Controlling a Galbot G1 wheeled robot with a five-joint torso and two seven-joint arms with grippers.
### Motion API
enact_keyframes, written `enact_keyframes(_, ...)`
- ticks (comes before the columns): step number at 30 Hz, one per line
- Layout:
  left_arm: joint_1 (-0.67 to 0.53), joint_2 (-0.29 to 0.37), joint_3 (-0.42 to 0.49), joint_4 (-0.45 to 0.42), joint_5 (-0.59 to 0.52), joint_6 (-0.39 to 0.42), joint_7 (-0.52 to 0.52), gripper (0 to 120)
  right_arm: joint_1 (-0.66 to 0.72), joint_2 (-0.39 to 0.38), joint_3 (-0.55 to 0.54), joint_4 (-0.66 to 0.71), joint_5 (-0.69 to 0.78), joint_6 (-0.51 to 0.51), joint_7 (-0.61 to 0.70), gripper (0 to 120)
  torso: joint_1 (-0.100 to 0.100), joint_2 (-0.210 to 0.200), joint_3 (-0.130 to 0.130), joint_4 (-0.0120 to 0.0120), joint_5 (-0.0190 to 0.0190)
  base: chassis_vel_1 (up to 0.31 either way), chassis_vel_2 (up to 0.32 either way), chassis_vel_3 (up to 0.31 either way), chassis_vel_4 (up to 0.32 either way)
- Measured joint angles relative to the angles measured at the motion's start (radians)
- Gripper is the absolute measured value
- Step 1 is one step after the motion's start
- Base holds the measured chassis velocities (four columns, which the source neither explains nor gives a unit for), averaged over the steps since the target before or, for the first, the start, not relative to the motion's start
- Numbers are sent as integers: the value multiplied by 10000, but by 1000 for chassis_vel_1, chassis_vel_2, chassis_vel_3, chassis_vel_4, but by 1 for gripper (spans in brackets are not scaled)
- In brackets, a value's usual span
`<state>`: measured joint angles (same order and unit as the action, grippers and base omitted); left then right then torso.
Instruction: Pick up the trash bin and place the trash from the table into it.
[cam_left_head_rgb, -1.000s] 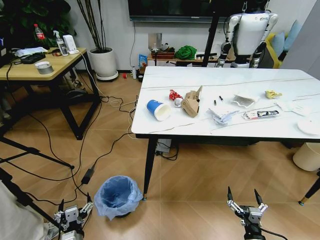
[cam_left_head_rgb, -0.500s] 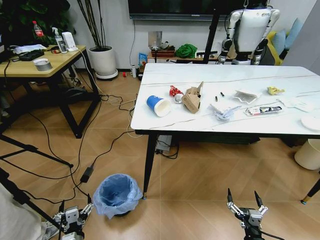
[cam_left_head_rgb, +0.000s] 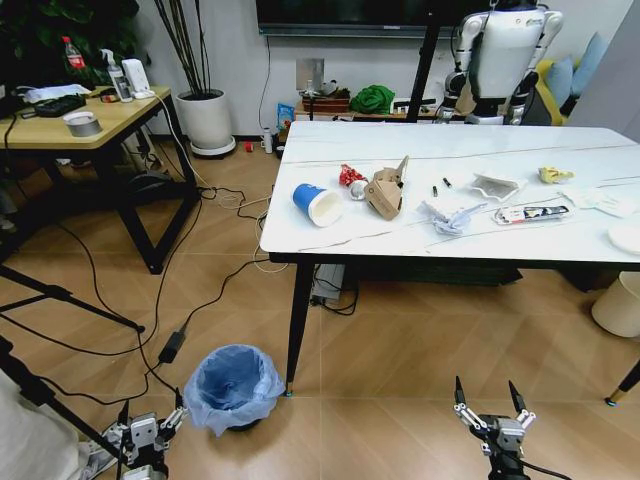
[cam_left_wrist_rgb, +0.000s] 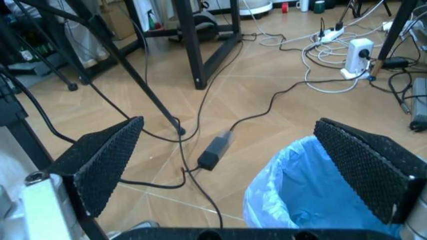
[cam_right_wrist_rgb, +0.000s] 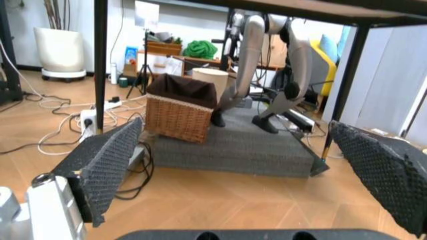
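**Head view: both my grippers low, the bin on the floor**

My left gripper (cam_left_head_rgb: 148, 414) hangs at about 7 o'clock with its fingers spread, holding nothing. The trash bin (cam_left_head_rgb: 232, 385) with its blue bag stands on the floor just beside it, near the table (cam_left_head_rgb: 520, 250) leg. My right gripper (cam_left_head_rgb: 491, 395) waits at 5 o'clock, also spread and holding nothing. On the table lie the paper cup (cam_left_head_rgb: 316, 203), the torn carton (cam_left_head_rgb: 386, 190), the red wrapper (cam_left_head_rgb: 350, 177) and the crumpled papers (cam_left_head_rgb: 447, 215).
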<state>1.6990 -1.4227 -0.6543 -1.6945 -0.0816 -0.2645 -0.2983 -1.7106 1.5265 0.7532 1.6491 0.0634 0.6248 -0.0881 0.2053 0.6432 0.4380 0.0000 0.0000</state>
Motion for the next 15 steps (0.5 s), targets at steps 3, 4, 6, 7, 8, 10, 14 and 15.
enact_keyframes(3, -43, 0, 10, 87, 139, -60, -64, 100, 18, 3, -37, -86, -20, 0, -3, 100, -81, -198, -117, 0, 0, 0, 0, 0, 0)
enact_keyframes(4, -47, 3, 9, 96, 178, -75, -81, 100, 26, -5, -40, -102, -21, 0, -3, 100, -88, -215, -126, 0, -1, 0, 0, 0, 0)
enact_keyframes(6, -37, 44, 7, 102, 294, -90, -125, 100, 64, -46, -51, -167, -21, 0, -4, 100, -107, -257, -151, 0, -2, 0, 0, 0, 0)
enact_keyframes(7, 9, 110, 8, 91, 352, -75, -139, 100, 106, -91, -66, -254, -21, 0, -6, 100, -116, -278, -163, 0, -2, 0, 0, 0, 0)
enact_keyframes(8, 46, 174, 7, 82, 373, -44, -141, 100, 136, -124, -70, -339, -21, 0, -12, 100, -119, -285, -166, 1, -2, 0, 0, 0, 0)
enact_keyframes(10, 87, 321, -11, 88, 384, 63, -133, 100, 189, -162, -80, -475, -34, 4, -37, 100, -121, -292, -170, 1, -1, 0, 0, 0, 0)
enact_keyframes(14, -123, 710, -100, 458, 300, 246, 60, 100, 292, 9, -162, -737, -186, 112, -100, 100, -121, -290, -168, 1, -2, 0, 0, 0, 0)
enact_keyframes(15, -278, 791, -102, 603, 239, 252, 114, 100, 326, 100, -181, -800, -240, 155, -121, 100, -121, -288, -167, 3, -2, 0, 0, 0, 0)
